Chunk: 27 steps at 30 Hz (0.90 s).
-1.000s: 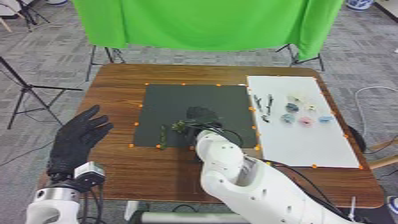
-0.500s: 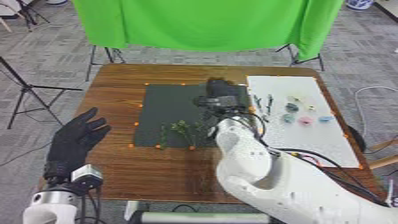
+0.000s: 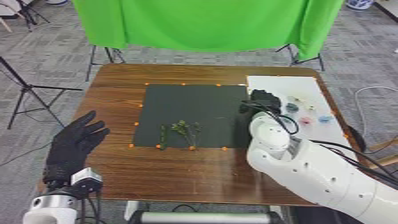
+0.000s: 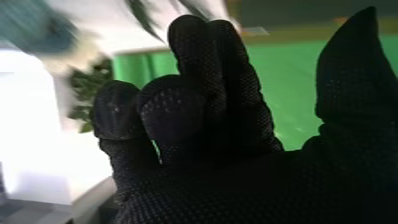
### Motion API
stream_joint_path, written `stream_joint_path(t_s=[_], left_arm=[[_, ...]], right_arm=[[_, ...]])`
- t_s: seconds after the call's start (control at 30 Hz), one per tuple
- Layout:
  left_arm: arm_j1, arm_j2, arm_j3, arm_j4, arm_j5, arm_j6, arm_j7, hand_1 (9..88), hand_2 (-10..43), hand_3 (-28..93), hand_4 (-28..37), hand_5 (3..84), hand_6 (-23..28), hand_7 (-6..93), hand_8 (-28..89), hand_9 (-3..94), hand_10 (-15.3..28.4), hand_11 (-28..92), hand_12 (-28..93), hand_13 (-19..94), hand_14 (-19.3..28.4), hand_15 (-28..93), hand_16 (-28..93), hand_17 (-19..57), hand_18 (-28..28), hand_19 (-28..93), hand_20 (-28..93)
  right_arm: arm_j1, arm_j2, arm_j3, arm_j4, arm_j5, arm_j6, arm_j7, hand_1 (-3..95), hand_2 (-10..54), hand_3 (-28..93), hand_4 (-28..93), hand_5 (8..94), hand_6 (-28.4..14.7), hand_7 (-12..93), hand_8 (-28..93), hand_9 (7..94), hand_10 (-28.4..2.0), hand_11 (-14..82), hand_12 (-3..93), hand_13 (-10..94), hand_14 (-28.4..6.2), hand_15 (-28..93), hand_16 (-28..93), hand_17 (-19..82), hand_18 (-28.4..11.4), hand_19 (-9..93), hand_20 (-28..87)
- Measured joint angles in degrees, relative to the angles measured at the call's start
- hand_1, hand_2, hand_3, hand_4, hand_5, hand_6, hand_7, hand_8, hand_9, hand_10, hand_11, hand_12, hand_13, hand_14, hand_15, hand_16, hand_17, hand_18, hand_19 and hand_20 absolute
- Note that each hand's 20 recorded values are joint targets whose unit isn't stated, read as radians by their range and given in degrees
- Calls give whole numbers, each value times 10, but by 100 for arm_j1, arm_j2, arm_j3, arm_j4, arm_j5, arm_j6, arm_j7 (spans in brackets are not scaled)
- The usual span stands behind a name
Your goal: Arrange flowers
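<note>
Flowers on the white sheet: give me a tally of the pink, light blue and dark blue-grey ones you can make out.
Pink flower: 1
Light blue flower: 1
Dark blue-grey flower: 1
Total: 3; the right hand may hide others.

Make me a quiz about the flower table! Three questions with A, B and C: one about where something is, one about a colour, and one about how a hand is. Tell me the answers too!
1. Where is the pink flower?
A) On the floor
B) On the dark mat
C) On the white sheet

2. What colour is the big hanging cloth?
A) Green
B) Red
C) Yellow

3. How is the left hand?
A) In a tight fist
B) Open
C) Pinching the pink flower

Answers:
1. C: white shows around the flower, on the right side of the table.
2. A: the cloth beyond the table is bright green.
3. B: its fingers are stretched out, with nothing in them.
</note>
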Motion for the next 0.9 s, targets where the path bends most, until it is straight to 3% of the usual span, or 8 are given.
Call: stream_joint_path(t_s=[0.23, 0.4, 0.47, 0.9], left_arm=[[0, 0, 18, 1, -18, 35, 33, 250, 57, 818, -212, 409, 107, 161, -104, 388, 202, 309, 104, 289, 266, 554, -95, -82, 237, 597, 23], [1, -5, 19, 1, -21, 42, 35, 250, 57, 819, -212, 410, 108, 161, -103, 388, 202, 311, 105, 289, 266, 555, -95, -82, 237, 598, 23], [1, -8, 19, 1, -21, 42, 34, 250, 57, 818, -211, 410, 109, 160, -103, 388, 202, 312, 105, 289, 266, 555, -95, -82, 237, 598, 23], [-5, -38, 18, 4, -19, 37, 22, 249, 57, 819, -212, 410, 108, 160, -103, 389, 203, 311, 104, 289, 265, 554, -95, -81, 237, 598, 23]], right_arm=[[52, 47, -163, 173, -104, 271, 140, 252, -57, 823, -246, 679, -109, 191, -113, 665, -212, 558, 189, 727, -125, 859, 142, 477, -253, 932, 622], [343, 168, -855, 193, -604, 1315, 265, 251, -57, 830, -247, 686, -104, 207, -118, 669, -209, 567, 188, 731, -125, 859, 142, 478, -253, 932, 625], [352, 184, -847, 191, -632, 1496, 287, 252, -57, 831, -248, 687, -103, 211, -121, 670, -209, 569, 188, 731, -125, 859, 142, 478, -253, 932, 625], [141, 355, -52, 182, -338, 1158, 394, 251, -59, 836, -252, 658, -119, 192, -121, 639, -221, 560, 181, 705, -135, 851, 138, 453, -260, 932, 591]])
